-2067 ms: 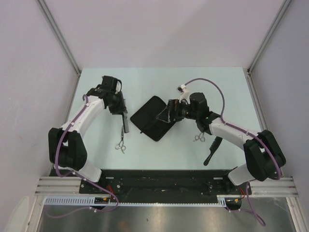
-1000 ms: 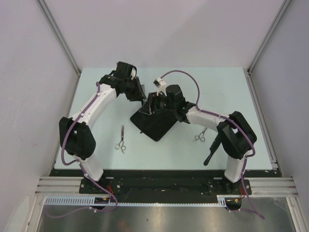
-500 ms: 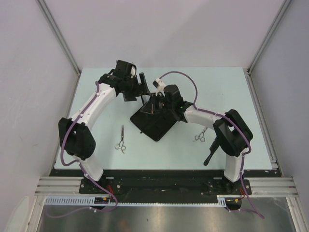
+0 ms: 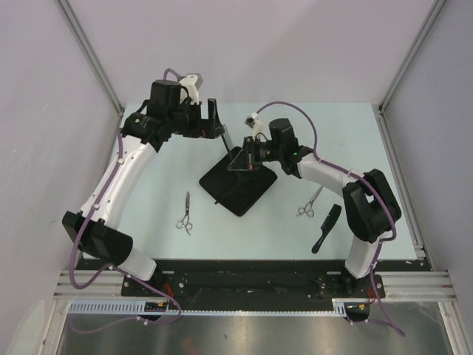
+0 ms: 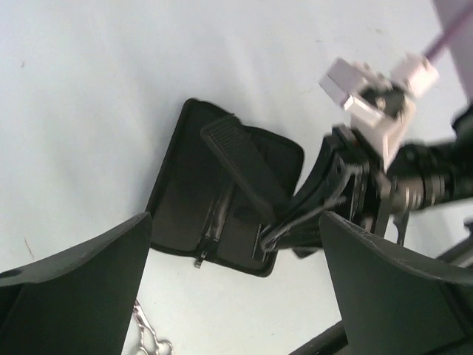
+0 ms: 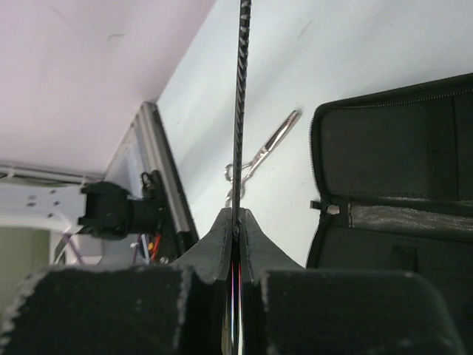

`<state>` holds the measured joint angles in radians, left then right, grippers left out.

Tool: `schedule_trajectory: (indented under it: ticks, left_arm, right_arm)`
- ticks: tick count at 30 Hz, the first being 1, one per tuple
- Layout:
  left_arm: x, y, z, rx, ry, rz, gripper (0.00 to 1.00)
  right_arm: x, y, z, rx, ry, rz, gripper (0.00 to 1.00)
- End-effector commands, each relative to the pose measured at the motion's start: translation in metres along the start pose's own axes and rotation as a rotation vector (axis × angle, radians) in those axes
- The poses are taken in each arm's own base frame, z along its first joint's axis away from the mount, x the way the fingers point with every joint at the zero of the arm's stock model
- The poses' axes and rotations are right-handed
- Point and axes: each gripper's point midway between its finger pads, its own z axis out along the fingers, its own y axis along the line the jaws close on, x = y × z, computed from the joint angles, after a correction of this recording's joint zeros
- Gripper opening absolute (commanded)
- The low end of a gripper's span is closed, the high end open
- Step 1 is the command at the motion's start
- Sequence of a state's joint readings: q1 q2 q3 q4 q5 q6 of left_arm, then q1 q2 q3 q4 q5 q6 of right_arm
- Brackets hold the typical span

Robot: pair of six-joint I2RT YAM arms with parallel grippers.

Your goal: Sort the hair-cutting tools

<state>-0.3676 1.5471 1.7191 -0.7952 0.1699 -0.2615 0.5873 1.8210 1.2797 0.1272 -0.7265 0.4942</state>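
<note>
Your right pincer [image 6: 235, 222] is clamped on the long narrow black comb [image 6: 242, 111], held off the tabletop at the far corner of the open flat black fabric case [image 4: 240, 191]. Left pincer [image 4: 213, 120] gapes empty. Stowing step, I'd say: next, lower the comb into the case.

The flat rectangular fabric case [image 4: 236, 192] is plain black, and so are the long narrow comb [image 6: 241, 89] and the handled comb [image 4: 326, 228]. The left slim metal scissors [image 4: 185, 214] and the right slim metal scissors [image 4: 307, 204] are shiny silver. The table top [image 4: 355, 140] is pale mint green. The cables [image 4: 284, 104] are purple.
</note>
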Motion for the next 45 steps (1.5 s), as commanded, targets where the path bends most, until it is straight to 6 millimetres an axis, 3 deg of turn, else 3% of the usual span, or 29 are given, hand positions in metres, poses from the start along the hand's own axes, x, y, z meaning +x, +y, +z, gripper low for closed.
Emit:
schedule_trajectory:
  ticks: [1, 3, 5, 10, 14, 16, 19, 23, 28, 38, 41, 45]
  left_arm:
    - [-0.013, -0.047, -0.042, 0.28, -0.07, 0.265, 1.0]
    - [-0.009, -0.078, -0.063, 0.463, -0.075, 0.308, 1.0]
    - [-0.01, -0.09, -0.08, 0.533, -0.106, 0.366, 1.0]
    - [-0.014, -0.101, -0.102, 0.585, -0.155, 0.428, 1.0]
    - [-0.012, -0.103, -0.114, 0.595, -0.177, 0.469, 1.0]
    - [-0.01, -0.106, -0.131, 0.61, -0.211, 0.506, 1.0]
    - [0.004, -0.118, -0.143, 0.713, -0.203, 0.539, 1.0]
    - [0.026, -0.121, -0.132, 0.796, -0.111, 0.469, 0.96]
    - [0.036, -0.115, -0.12, 0.78, -0.065, 0.428, 0.9]
    - [0.009, -0.096, -0.105, 0.587, -0.119, 0.42, 0.94]
    - [0.008, -0.093, -0.101, 0.569, -0.113, 0.415, 0.94]
    - [0.014, -0.103, -0.106, 0.648, -0.099, 0.419, 0.93]
  right_arm:
    - [-0.022, 0.059, -0.049, -0.239, 0.035, -0.111, 0.0]
    - [-0.014, 0.078, -0.062, -0.306, 0.077, -0.149, 0.0]
    - [-0.009, 0.091, -0.07, -0.348, 0.104, -0.168, 0.0]
    - [0.009, 0.116, -0.087, -0.386, 0.183, -0.236, 0.0]
    - [0.019, 0.12, -0.099, -0.365, 0.223, -0.285, 0.0]
    - [0.029, 0.121, -0.105, -0.355, 0.259, -0.303, 0.0]
    - [0.033, 0.127, -0.111, -0.336, 0.3, -0.322, 0.0]
    - [0.028, 0.135, -0.114, -0.321, 0.324, -0.375, 0.0]
    - [0.026, 0.143, -0.114, -0.338, 0.333, -0.411, 0.0]
    - [0.033, 0.14, -0.112, -0.337, 0.36, -0.406, 0.0]
    - [0.035, 0.142, -0.113, -0.343, 0.363, -0.407, 0.0]
    - [0.035, 0.144, -0.116, -0.335, 0.357, -0.418, 0.0]
